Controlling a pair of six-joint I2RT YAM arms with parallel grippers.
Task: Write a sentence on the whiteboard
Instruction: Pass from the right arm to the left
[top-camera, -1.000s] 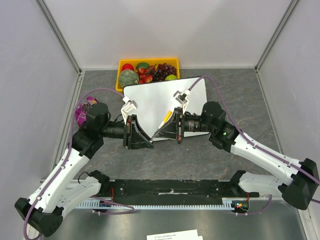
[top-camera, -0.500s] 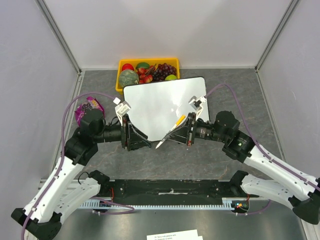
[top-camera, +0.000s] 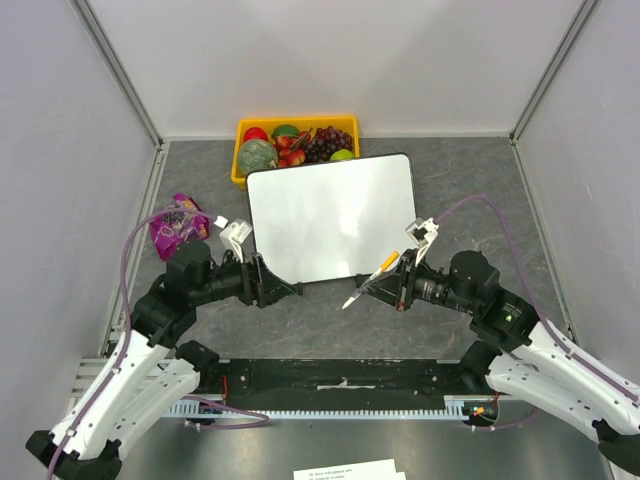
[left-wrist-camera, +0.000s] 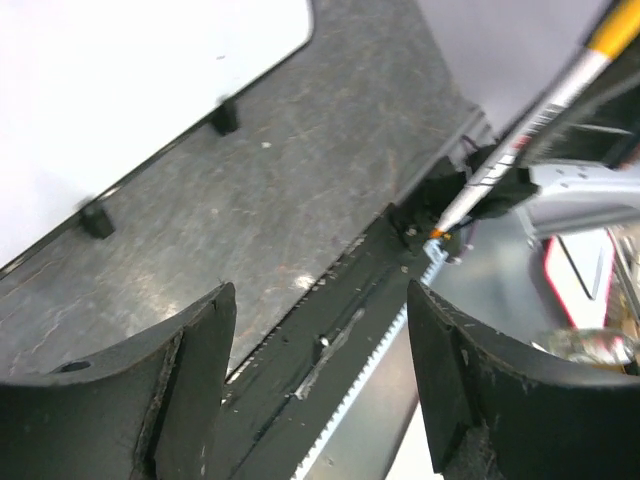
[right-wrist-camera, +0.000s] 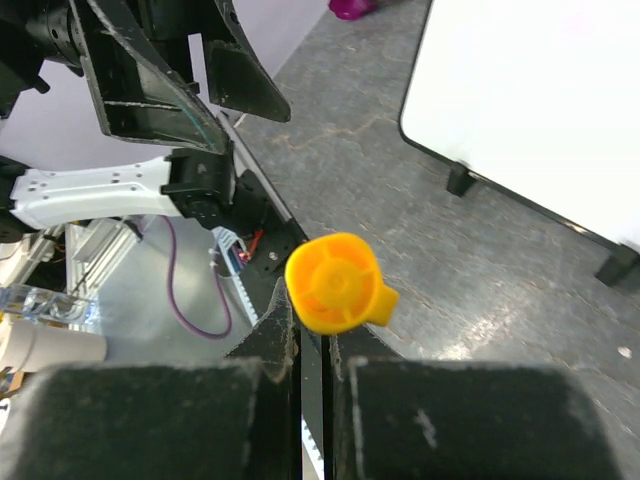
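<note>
Two arms have both backed off the whiteboard (top-camera: 330, 215) in the last sec. They were over its near-left part; now they hang over the desk (top-camera: 480, 190) just off the board's near edge, L by the near-left corner, R toward the near-right.

Board hasn't moved. It lies flat mid-desk, & no lettering shows on it in any view. My read: writing not begun, or the pen is being re-set for a fresh approach. Nothing on the board counts as done yet.

R jaws are closed on the marker (top-camera: 368, 285), orange cap end facing the wrist cam, tip aimed down-left & clear of the board. L jaws are spread wide, nothing btwn them.

Containers: yellow tray (top-camera: 238, 165) at the far edge, right behind the board's far-left corner. It's packed w/ fruit: dark grapes (top-camera: 325, 142), a green melon-like one (top-camera: 257, 157), red & green pieces. Purple packet (top-camera: 172, 228) lies left of the board; contents can't tell.
</note>
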